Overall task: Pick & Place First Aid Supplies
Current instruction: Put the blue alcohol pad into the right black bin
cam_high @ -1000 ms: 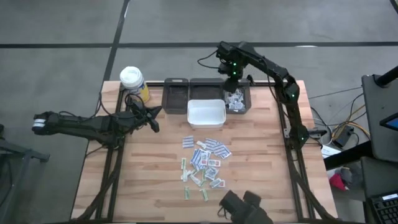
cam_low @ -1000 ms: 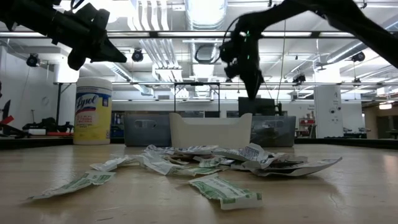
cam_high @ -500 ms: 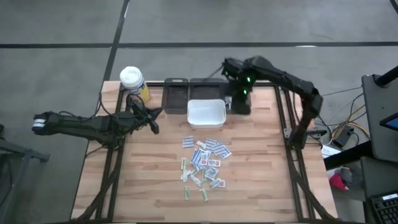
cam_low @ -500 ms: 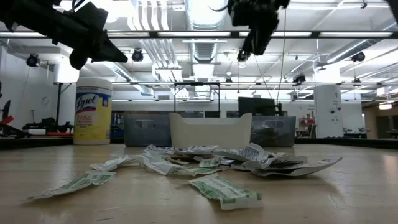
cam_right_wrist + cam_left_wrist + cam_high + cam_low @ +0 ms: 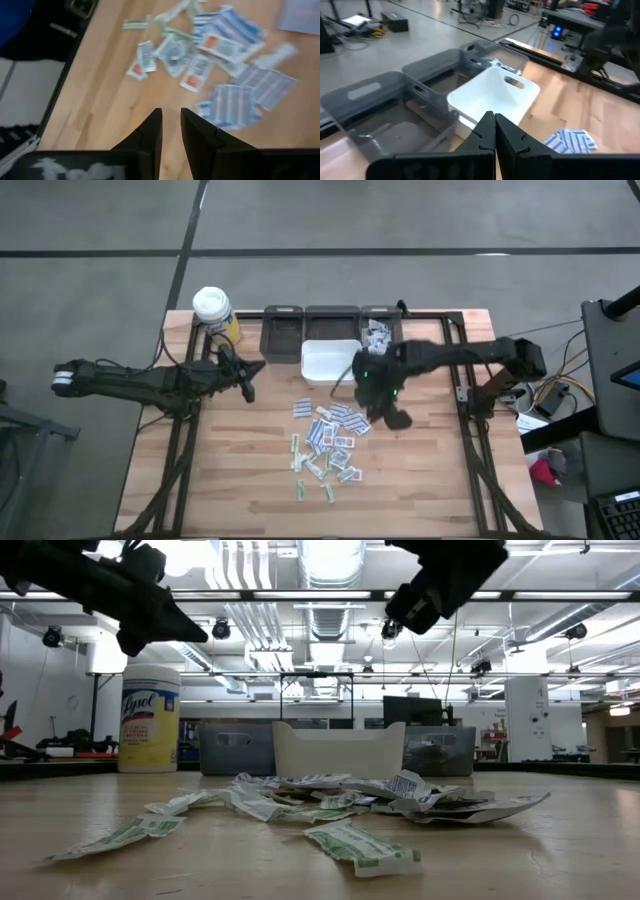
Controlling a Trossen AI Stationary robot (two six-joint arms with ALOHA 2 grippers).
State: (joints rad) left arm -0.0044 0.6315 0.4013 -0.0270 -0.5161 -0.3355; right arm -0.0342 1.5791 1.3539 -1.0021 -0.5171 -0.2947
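Wooden table (image 5: 430, 470): scattered packets (image 5: 328, 442), white bin (image 5: 331, 362), grey trays (image 5: 282, 332), yellow bottle (image 5: 214, 312).

Everything is lit pretty evenly from overhead, and the ceiling lights (image 5: 330, 560) are blown out to white glare in the low view, so the arms are turned into dark silhouettes there. The packets (image 5: 225, 45) in the right wrist view are smeared by motion blur, and only soft shadows are thrown on the table (image 5: 440, 460).

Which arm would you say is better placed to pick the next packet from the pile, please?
Probably the right. Its pincer hangs beside the pile of packets, slightly parted and empty, while the left pincer waits shut over the table's left side, near the yellow bottle.
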